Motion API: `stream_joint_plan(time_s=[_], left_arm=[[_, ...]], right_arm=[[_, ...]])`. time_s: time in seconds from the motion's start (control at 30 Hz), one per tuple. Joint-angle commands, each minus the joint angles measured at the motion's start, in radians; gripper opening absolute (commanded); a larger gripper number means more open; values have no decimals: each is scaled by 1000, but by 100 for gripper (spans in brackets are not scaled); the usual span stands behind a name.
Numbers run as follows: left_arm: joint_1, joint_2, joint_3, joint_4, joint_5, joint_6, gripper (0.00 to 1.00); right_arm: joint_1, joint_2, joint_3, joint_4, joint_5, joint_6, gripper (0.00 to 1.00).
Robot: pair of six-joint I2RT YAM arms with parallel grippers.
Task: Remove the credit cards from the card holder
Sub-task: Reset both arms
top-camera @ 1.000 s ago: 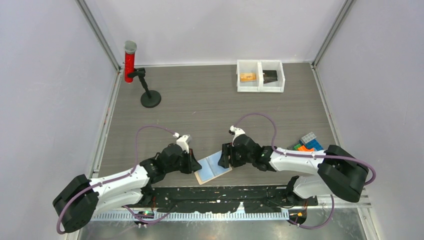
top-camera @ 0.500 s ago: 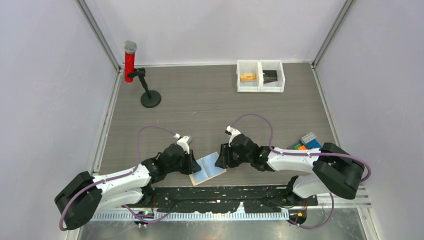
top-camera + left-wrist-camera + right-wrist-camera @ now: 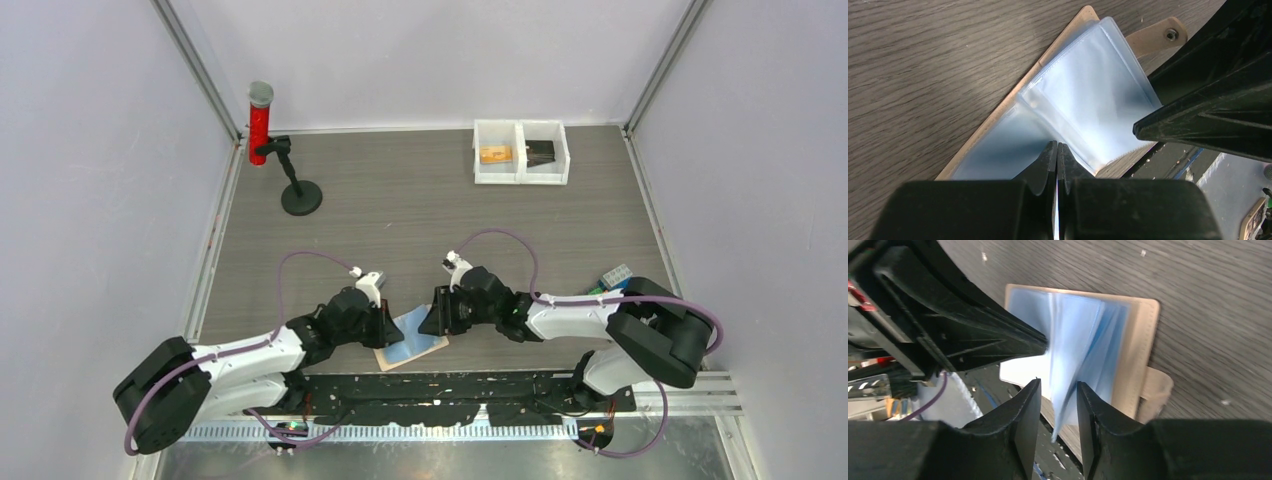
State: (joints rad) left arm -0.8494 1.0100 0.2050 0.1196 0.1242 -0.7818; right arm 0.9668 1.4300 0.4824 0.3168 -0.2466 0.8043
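— Card holder [image 3: 411, 339], where?
— Lying open at the worktop's [image 3: 420, 220] near edge, between the arms.
— Jaws?
— Left gripper [image 3: 1057, 149] pressed together, tips on the sleeves [image 3: 1073, 340]; right gripper [image 3: 1058, 390] spread, straddling raised ones.

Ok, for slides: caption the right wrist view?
Right gripper straddles blue sleeves of the open card holder; left gripper alongside.

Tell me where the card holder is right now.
In the top view, the card holder lies open near the front edge of the table, slightly left of centre, between the left gripper and the right gripper.
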Motion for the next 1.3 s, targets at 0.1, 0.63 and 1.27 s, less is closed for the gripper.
stream_joint_plan(time_s=[0.1,0.63,1.27], left_arm=[[1,18,-6,43,5,4,0],[1,-95,70,-86,18,9,2],[1,-538,561,-658,-221,213,89]], right_arm=[[7,35,-9,211,-80,90,27],[10,-165,79,-252,154,-83,49],[9,-794,349,-876,635,-293,95]])
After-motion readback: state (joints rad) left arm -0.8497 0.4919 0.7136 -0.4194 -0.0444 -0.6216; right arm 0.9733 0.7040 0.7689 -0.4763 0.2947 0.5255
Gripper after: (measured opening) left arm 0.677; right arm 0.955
